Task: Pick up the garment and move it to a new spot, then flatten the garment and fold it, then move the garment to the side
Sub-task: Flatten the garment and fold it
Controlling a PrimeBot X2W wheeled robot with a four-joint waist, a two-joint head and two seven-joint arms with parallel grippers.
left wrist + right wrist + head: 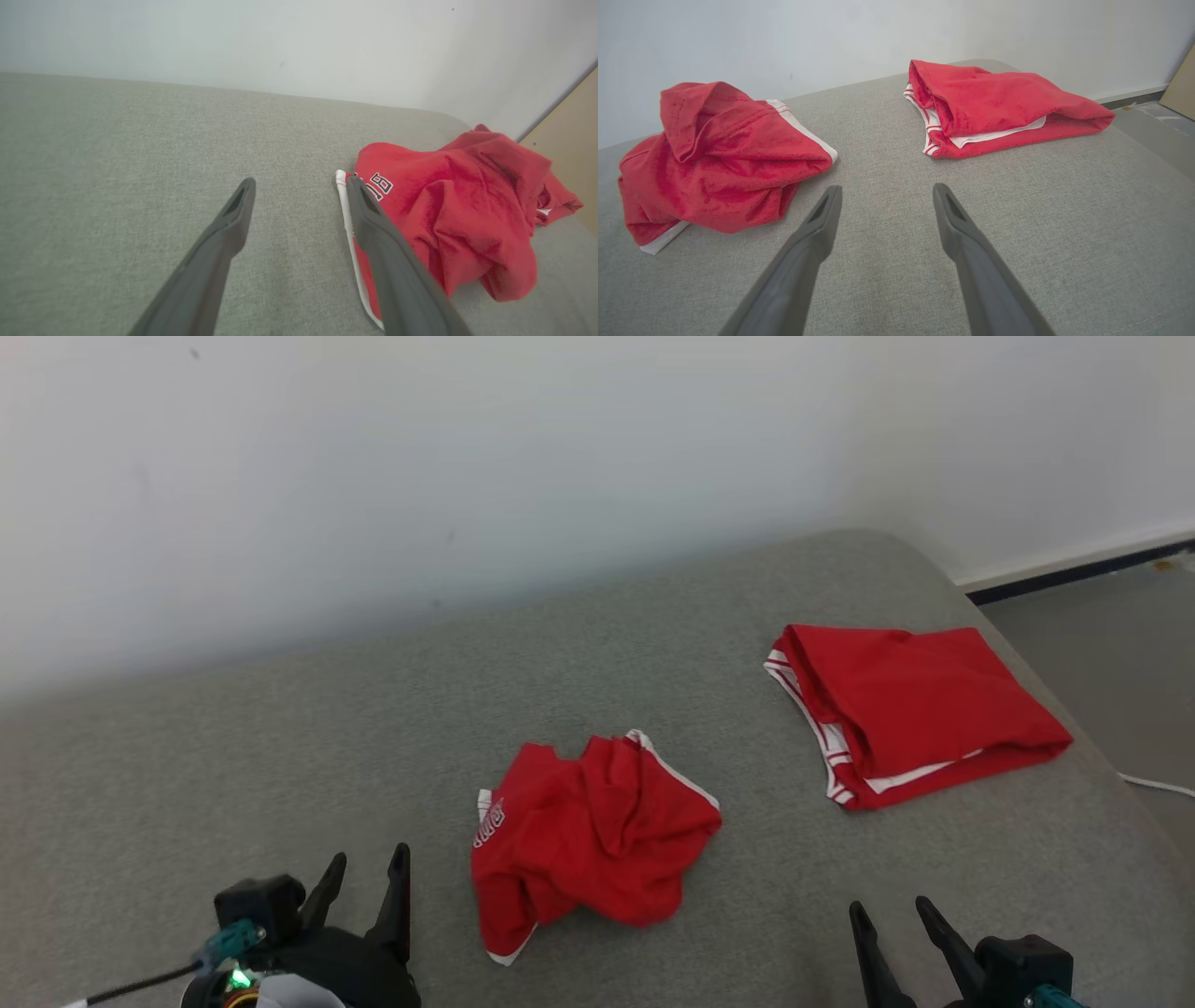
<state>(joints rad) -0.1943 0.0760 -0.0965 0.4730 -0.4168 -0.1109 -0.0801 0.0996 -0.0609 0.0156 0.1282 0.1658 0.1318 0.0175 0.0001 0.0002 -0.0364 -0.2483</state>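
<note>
Head view, nearest first: the left claw (370,855) and the right claw (888,903) both stand spread and empty, low over the grey cushion (233,756), fingers pointing away from the robot. Just ahead of the left claw and to its inner side, between the two claws but closer to the left one, lies the crumpled garment (593,831), a red heap edged with white trim (803,133). In the left wrist view that claw's inner finger overlaps the heap's white edge; whether it touches I cannot tell. I judge the cloth light, limp and not fragile. It should sag from any grip, cling a little to the cushion's weave, and a deep pinch may catch several layers at once. The trimmed edge nearest the left claw looks the best place to take hold, as it is firmer and easy to follow to a corner for spreading. Beside that edge is white lettering (380,184) with a dark outline, perhaps a "B" or "8" and a "1", partly lost in a fold and unreadable as a word. No brand tag shows. Farther off, ahead of the right claw and to its outer side, the folded garment (915,709) lies well apart, showing striped trim and no writing.
</note>
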